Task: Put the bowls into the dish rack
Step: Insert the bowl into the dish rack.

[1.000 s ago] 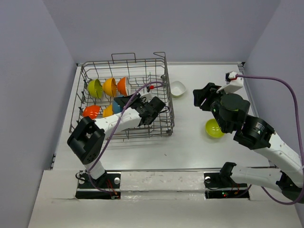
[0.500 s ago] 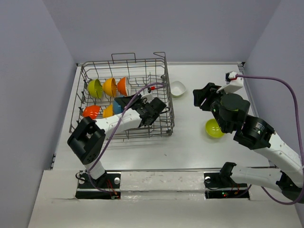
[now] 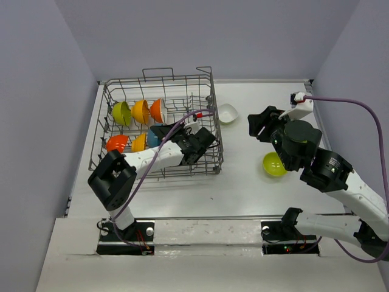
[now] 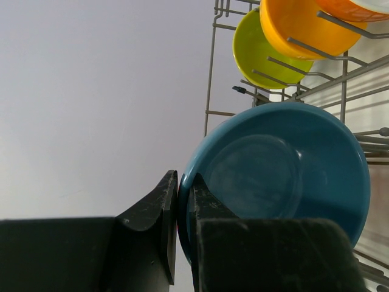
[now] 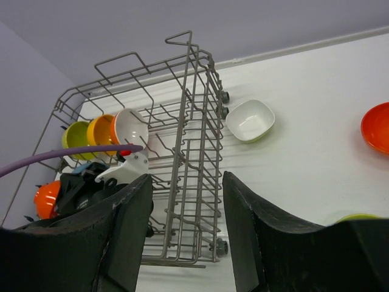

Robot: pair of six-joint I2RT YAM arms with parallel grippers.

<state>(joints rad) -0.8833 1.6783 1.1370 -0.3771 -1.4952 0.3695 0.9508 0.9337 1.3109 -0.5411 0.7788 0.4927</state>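
Note:
The dish rack point(image 3: 214, 128), a grey wire basket, stands at the left of the table. On edge between its tines are lime green point(image 3: 121, 112), orange-yellow point(image 3: 140, 111) and red-orange point(image 3: 156, 109) bowls, and in front of them a red-orange point(image 3: 117, 143) and an orange-yellow bowl point(image 3: 138, 142). My left gripper point(image 3: 160, 132) reaches into the rack. It is shut on the rim of the teal blue bowl point(image 4: 285, 176), which stands upright next to the other bowls. My right gripper point(image 3: 258, 125) hovers open and empty right of the rack. A white bowl point(image 3: 227, 113) and a lime green bowl point(image 3: 273, 164) lie on the table.
The right wrist view also shows a red-orange bowl point(image 5: 377, 128) on the table far right of the rack point(image 5: 182, 121). The left arm's purple cable point(image 3: 182, 118) loops over the rack. Grey walls close in the left, back and right sides.
The left wrist has shifted slightly toward the near right inside the rack, still holding the teal bowl. The right arm has barely moved.

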